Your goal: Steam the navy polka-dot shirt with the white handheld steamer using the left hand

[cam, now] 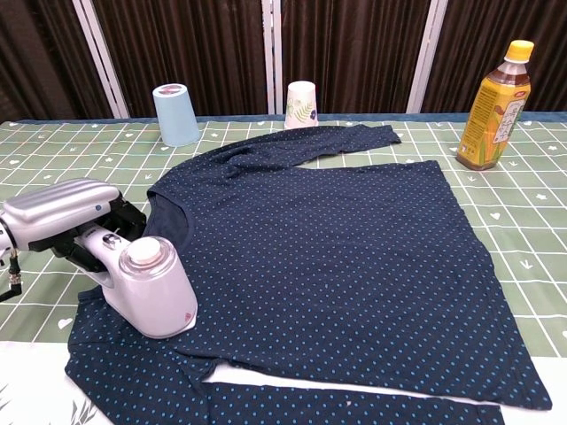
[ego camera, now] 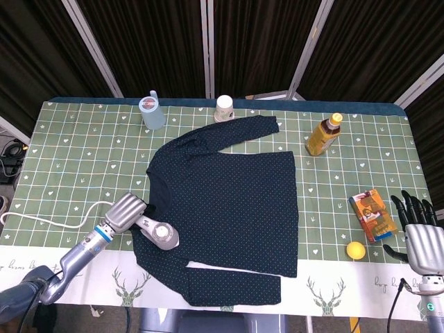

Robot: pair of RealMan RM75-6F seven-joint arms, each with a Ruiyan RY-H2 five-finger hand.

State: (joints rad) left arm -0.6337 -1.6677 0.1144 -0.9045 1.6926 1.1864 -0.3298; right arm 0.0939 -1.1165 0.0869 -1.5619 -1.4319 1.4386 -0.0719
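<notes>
The left hand (cam: 66,221) is gripping the white handheld steamer (cam: 151,288), pressing its head on the navy polka-dot shirt (ego camera: 229,201) at the near-left shoulder; apparently most fabric is remaining unsteamed. The right hand (ego camera: 420,232) is idling, fingers spread.

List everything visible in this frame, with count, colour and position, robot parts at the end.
shirt: one, navy with light dots, spread flat mid-table
steamer: one, white, resting on the shirt's near left shoulder area
cord: one, white, trailing left across the tablecloth
blue cup: one, upside down, far left
paper cup: one, white with leaf print, upside down, far centre
bottle: one, amber drink, yellow cap, far right
box: one, orange, right side
ball: one, yellow, near right
tablecloth: one, green checked
left hand: grips the steamer's handle
right hand: at right edge, holding nothing, fingers apart
</notes>
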